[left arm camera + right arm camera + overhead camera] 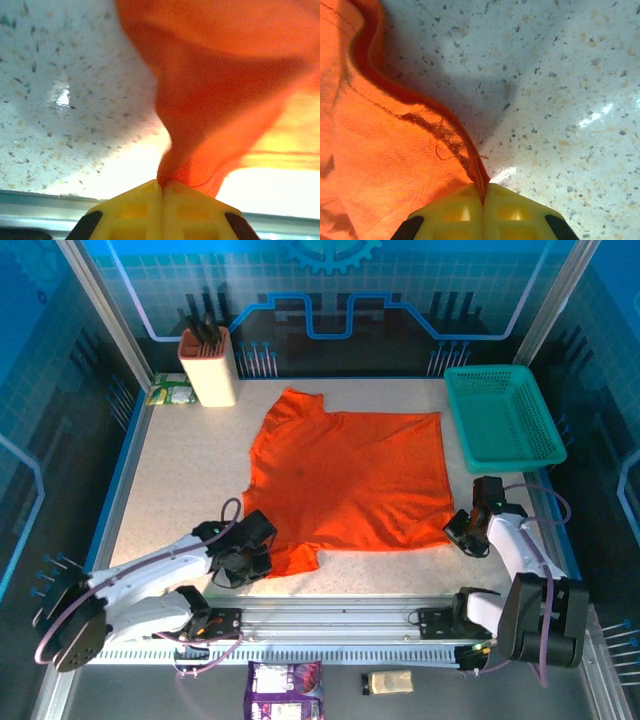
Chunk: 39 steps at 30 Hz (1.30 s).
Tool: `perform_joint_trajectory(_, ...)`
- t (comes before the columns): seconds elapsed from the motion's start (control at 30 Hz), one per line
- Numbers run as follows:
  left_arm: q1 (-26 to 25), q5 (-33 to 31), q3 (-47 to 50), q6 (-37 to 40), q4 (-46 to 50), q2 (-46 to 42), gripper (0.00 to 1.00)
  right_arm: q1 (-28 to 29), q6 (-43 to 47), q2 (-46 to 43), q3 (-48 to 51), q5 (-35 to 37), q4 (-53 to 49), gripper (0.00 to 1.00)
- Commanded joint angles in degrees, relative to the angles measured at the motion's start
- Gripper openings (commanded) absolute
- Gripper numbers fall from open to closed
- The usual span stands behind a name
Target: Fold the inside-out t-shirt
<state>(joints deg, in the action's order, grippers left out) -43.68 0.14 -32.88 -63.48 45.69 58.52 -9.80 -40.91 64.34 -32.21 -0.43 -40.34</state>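
The inside-out t-shirt [345,475] lies spread flat on the speckled table, bright orange-red, one sleeve toward the back left and another at the near left. My left gripper [262,558] sits at the near-left sleeve, its yellow jaws shut on a bunched fold of the t-shirt [210,125], which rises from the fingertips [163,183]. My right gripper [462,532] is at the shirt's near-right corner. Its yellow jaws are shut on the hemmed edge of the t-shirt [395,150], with the frayed seam running into the fingertips [483,192].
A teal mesh basket [502,416] stands at the back right. A beige holder with dark tools [208,366] and a small green packet [170,392] are at the back left. A metal rail [340,615] runs along the near edge, with packets [285,690] below it.
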Motion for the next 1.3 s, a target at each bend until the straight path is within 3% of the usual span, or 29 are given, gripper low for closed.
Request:
perform_joint_trajectory(0.0,-0.2,-4.6,-4.2,1.5,7.5,-5.7,0.00,0.2,0.7,-3.5,-0.9,0.7,-5.0,0.00)
perform_joint_trajectory(0.3,0.2,-9.0,-12.0,3.6,18.5,-12.6,0.00,2.3,-4.7,-13.1,-1.8,1.3,-11.5,0.00)
perform_joint_trajectory(0.5,0.9,-10.2,-16.4,5.8,20.2,-12.7,0.00,2.4,-7.5,-18.2,-4.6,2.9,-15.2,0.00)
perform_joint_trajectory(0.63,2.8,-9.7,-16.9,9.7,18.5,-10.7,0.00,2.5,-6.4,-16.4,-5.0,1.7,-12.4,0.00)
perform_joint_trajectory(1.0,16.0,-4.2,-24.5,24.9,8.2,3.9,0.00,2.8,-1.1,-3.1,-9.1,0.4,-2.6,0.00)
perform_joint_trajectory(1.27,18.8,-4.5,-35.9,34.9,5.4,20.1,0.00,3.0,1.1,3.7,-13.3,0.8,1.3,0.00)
